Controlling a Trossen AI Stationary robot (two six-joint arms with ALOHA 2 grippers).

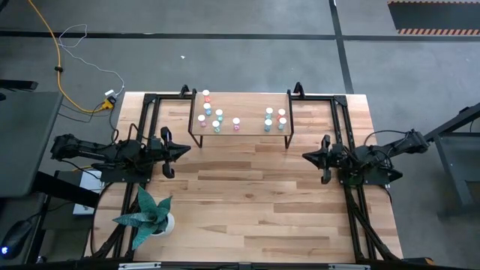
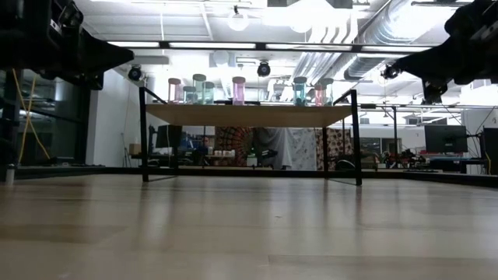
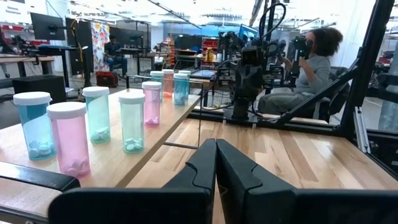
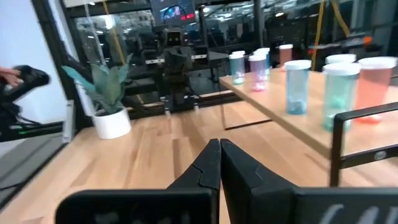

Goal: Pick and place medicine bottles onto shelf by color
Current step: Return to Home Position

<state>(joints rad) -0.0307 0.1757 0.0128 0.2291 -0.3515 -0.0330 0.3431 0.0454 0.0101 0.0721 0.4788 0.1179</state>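
now the shelf (image 1: 247, 103) stands at the far edge of the table (image 1: 247, 195), about midway across. every one of the medicine bottles (image 1: 219, 113) in view stands upright on its top: a larger group toward the left end, one alone near the middle of the near edge, and four toward the right end. the left gripper (image 1: 187, 150) hangs just off the left near corner of the shelf. its fingers are pressed together with nothing between them, and the left wrist view shows the two tips meeting. the right gripper (image 1: 304, 156) hangs off the right near corner, likewise closed tight and empty. a potted plant (image 1: 154, 219) sits at the table's near left corner.
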